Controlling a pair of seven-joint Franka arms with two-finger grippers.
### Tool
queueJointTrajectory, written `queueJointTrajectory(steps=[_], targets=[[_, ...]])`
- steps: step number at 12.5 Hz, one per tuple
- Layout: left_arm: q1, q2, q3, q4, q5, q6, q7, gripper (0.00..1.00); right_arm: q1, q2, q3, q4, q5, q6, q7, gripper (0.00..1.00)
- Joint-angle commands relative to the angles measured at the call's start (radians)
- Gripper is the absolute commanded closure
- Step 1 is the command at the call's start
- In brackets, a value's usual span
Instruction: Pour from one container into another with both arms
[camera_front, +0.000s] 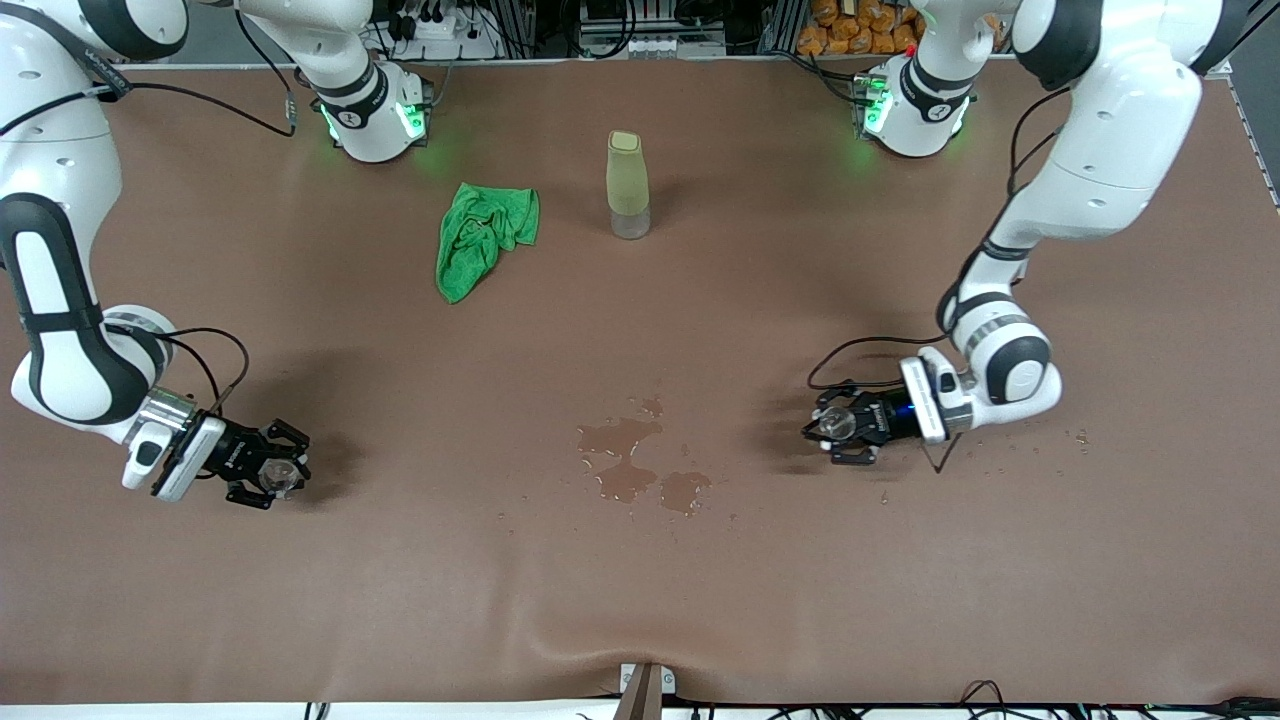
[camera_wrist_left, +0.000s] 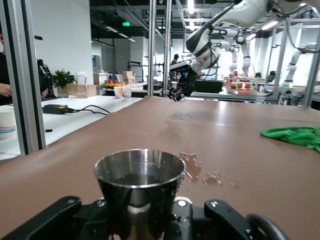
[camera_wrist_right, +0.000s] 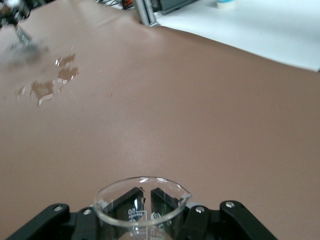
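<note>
At lower left of the front view, the right gripper (camera_front: 272, 472) is clamped on a glass beaker (camera_wrist_right: 142, 200). At center right, the left gripper (camera_front: 838, 425) is clamped on a metal cup (camera_wrist_left: 140, 187) holding liquid. A spill (camera_front: 630, 465) lies at lower center; a green cloth (camera_front: 483, 235) and bottle (camera_front: 627, 185) sit at upper center.

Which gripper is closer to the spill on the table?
Left. The left gripper, holding a metal cup, is closer to the puddle; the right gripper, holding a glass beaker, sits farther off.
</note>
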Motion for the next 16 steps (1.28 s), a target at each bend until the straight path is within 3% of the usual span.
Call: queueJointTrajectory(steps=[1, 5, 7, 9, 14, 15, 16], targets=[[0.078, -0.020, -0.011, -0.014, 0.107, -0.058, -0.019, 1.00, -0.055, 0.021, 0.022, 0.013, -0.018, -0.009, -0.176, 1.00], [0.196, -0.019, -0.011, -0.008, 0.284, -0.128, -0.039, 1.00, -0.138, 0.109, 0.027, 0.019, 0.004, -0.102, -0.273, 1.00], [0.259, -0.011, -0.011, -0.005, 0.367, -0.169, -0.041, 1.00, -0.166, 0.156, 0.027, 0.019, 0.068, -0.188, -0.285, 1.00], [0.302, -0.008, -0.009, -0.005, 0.414, -0.207, -0.046, 1.00, -0.168, 0.184, 0.025, 0.019, 0.161, -0.265, -0.327, 1.00], [0.357, 0.013, -0.008, -0.011, 0.487, -0.227, -0.046, 1.00, -0.171, 0.186, 0.025, 0.028, 0.174, -0.267, -0.333, 1.00], [0.359, 0.018, -0.006, -0.013, 0.496, -0.241, -0.049, 1.00, -0.171, 0.192, 0.025, 0.028, 0.175, -0.267, -0.331, 0.93], [0.365, 0.026, -0.006, -0.013, 0.497, -0.244, -0.049, 1.00, -0.172, 0.192, 0.024, 0.028, 0.175, -0.268, -0.322, 0.77]])
